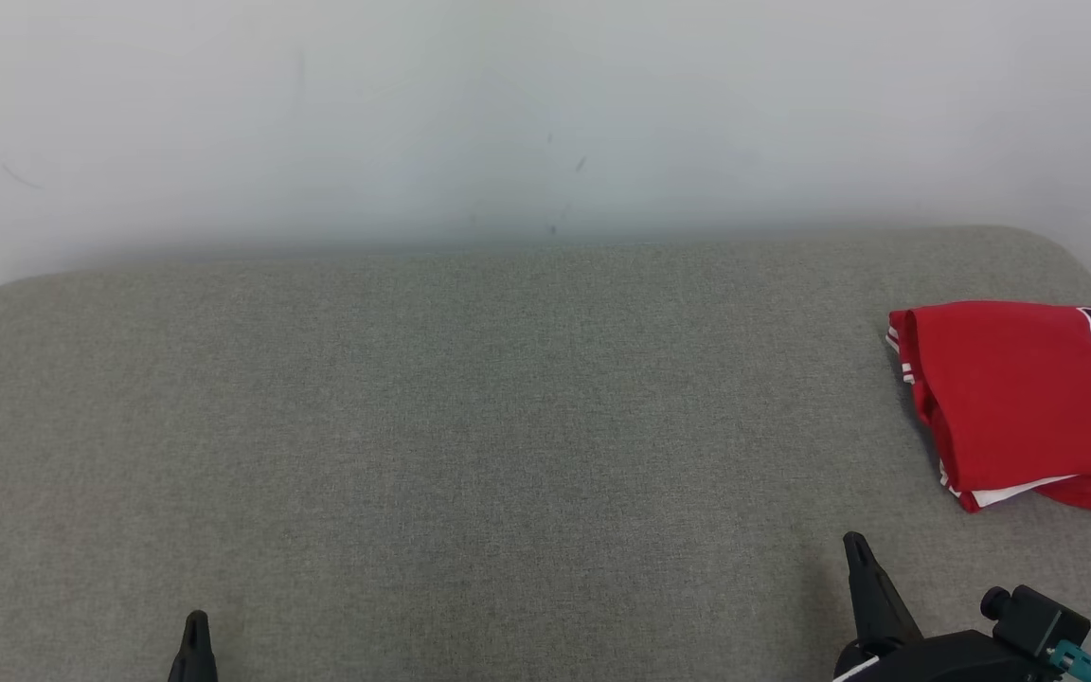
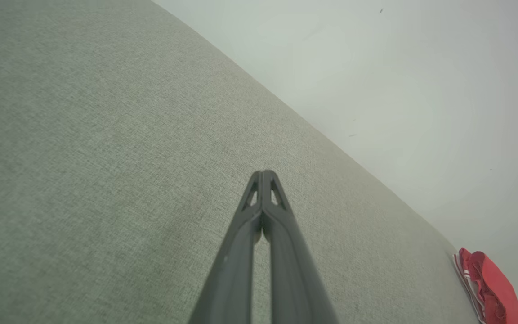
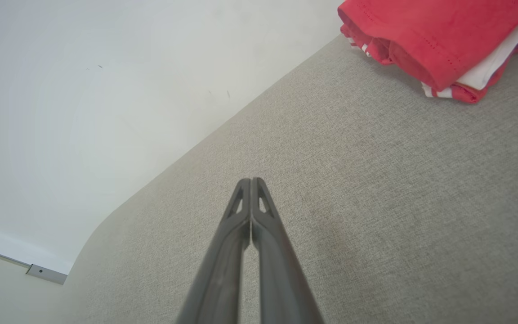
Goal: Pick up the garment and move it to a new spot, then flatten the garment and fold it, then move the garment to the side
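Red folded garment (image 1: 1019, 398), grey cushion (image 1: 508, 426), left tool (image 1: 195, 621) and right tool (image 1: 855, 544) closed

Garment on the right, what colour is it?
The garment is red with white trim and dark lettering, clearest in the head view.

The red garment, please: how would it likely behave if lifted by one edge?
Probably floppy: the red garment is soft cloth in loose layers, so the fold would likely fall open. Likely light; the woven grey surface should resist sliding.
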Controlling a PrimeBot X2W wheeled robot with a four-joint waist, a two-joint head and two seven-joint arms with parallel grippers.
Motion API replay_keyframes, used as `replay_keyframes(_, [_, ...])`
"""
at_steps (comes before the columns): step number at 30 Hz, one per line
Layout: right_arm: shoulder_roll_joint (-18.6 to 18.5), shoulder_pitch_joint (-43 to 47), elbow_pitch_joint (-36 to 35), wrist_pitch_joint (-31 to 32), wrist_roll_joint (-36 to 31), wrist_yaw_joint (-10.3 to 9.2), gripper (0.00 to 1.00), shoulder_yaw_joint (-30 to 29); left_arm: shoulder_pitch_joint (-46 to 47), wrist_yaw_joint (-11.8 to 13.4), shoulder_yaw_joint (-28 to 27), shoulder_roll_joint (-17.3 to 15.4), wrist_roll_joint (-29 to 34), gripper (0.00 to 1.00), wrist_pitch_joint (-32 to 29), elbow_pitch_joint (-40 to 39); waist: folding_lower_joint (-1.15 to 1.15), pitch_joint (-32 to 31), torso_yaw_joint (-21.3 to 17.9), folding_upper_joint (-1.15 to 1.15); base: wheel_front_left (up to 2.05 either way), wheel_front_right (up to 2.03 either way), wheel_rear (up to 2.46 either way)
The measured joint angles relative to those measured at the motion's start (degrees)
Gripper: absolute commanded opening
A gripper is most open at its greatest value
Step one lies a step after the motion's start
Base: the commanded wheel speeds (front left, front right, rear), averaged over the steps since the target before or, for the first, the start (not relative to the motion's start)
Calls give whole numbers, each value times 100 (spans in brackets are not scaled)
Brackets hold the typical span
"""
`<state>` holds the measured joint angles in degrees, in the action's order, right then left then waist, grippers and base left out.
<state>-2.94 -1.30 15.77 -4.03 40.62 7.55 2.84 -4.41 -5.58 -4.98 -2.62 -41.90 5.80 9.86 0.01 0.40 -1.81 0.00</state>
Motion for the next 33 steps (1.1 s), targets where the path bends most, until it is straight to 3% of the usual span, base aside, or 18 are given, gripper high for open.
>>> replay_keyframes(33, [-7, -209, -116, 257, 2258, 0, 0, -115, 336, -85, -310, -4, -2159, 0, -699, 55, 0, -10, 60, 0, 0, 0, 0])
